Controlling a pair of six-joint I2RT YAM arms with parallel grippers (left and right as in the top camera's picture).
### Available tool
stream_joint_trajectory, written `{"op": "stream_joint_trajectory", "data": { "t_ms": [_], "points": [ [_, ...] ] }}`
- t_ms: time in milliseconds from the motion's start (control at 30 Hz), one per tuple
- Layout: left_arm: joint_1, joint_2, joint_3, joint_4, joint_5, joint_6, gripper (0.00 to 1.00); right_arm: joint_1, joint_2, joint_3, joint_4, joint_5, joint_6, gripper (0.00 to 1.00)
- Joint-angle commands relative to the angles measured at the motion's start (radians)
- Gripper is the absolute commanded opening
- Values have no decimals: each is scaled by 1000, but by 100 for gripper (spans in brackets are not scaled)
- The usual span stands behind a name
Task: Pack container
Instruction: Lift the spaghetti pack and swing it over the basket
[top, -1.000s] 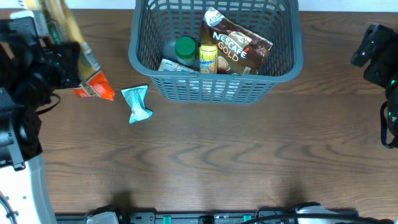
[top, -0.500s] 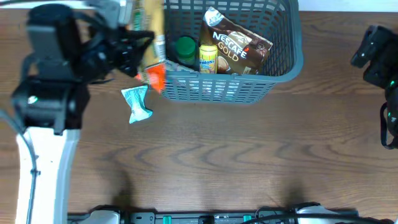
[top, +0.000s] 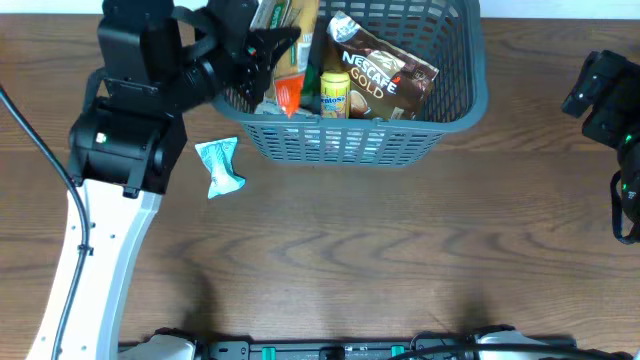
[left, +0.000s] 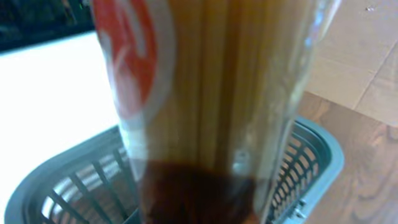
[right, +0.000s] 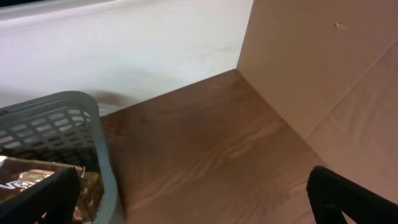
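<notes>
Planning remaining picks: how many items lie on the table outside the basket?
1: a teal packet left of the grey basket. The held spaghetti pack is over it; the left arm may hide more.

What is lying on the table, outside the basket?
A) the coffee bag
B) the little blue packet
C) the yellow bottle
B: the little blue packet lies on the table left of the basket; the yellow bottle and coffee bag are inside it.
</notes>
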Motion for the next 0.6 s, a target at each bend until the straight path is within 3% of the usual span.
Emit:
{"op": "stream_joint_trajectory", "data": {
  "t_ms": [0, 567],
  "points": [
    [1, 16, 42, 39, -3, 55, 6, -8, -1, -2, -3, 3, 14, 99],
    [-3, 217, 42, -72, -55, 354, 6, -8, -1, -2, -3, 3, 14, 99]
  ]
}}
